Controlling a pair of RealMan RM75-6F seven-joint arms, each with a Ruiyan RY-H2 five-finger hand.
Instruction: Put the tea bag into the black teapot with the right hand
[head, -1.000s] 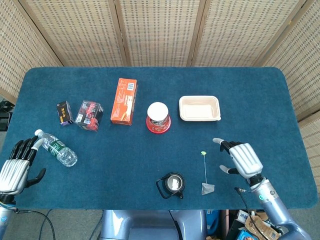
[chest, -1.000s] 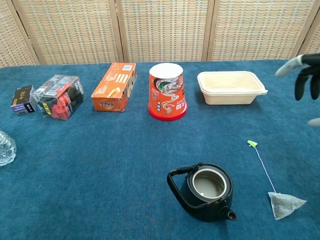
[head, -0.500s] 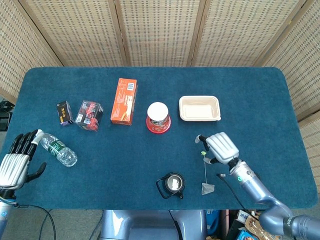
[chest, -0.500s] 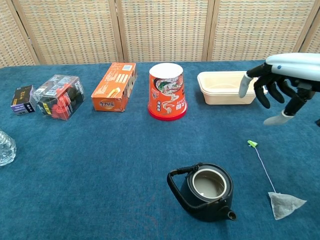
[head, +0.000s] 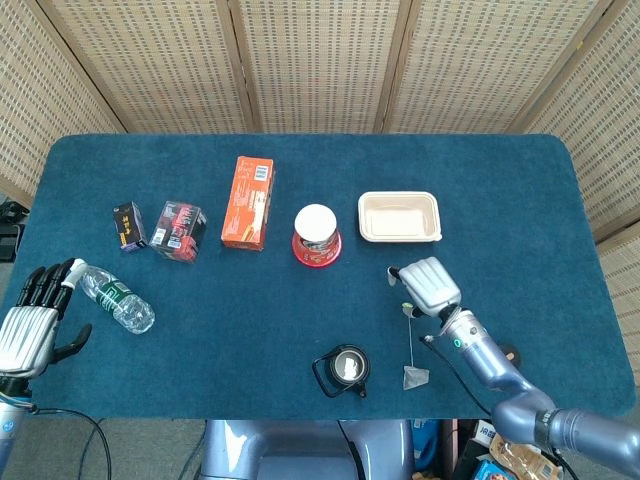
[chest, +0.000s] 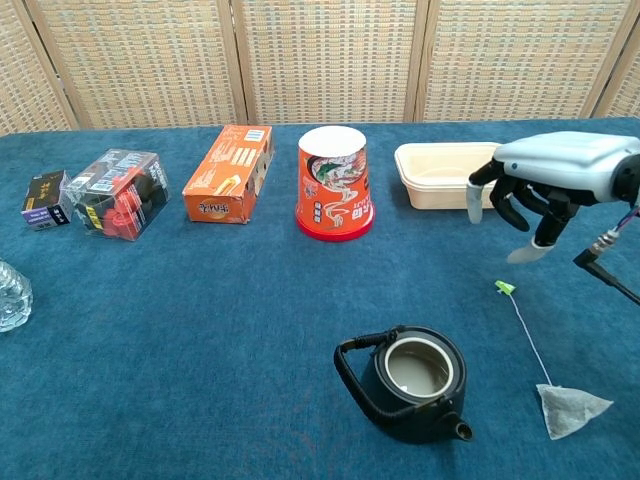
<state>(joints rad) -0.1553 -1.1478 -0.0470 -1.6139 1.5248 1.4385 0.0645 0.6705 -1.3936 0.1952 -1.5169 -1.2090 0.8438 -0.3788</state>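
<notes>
The tea bag (chest: 572, 410) lies flat on the blue cloth at the near right, its string running up to a green tag (chest: 506, 288). In the head view the tea bag (head: 414, 377) sits right of the black teapot (head: 345, 367). The lidless black teapot (chest: 412, 381) stands left of the bag. My right hand (chest: 527, 187) hovers just above the green tag, palm down, fingers apart and curled downward, holding nothing; in the head view the right hand (head: 427, 285) covers the tag end. My left hand (head: 30, 330) rests open at the far left.
A clear water bottle (head: 114, 297) lies beside the left hand. Along the back stand two small dark boxes (chest: 112, 193), an orange carton (chest: 230, 174), a red noodle cup (chest: 334, 183) and a beige tray (chest: 456, 175) just behind the right hand.
My right hand has travelled left and forward from right of the tea bag to above the green tag, dropping lower. The left hand has shifted slightly.
</notes>
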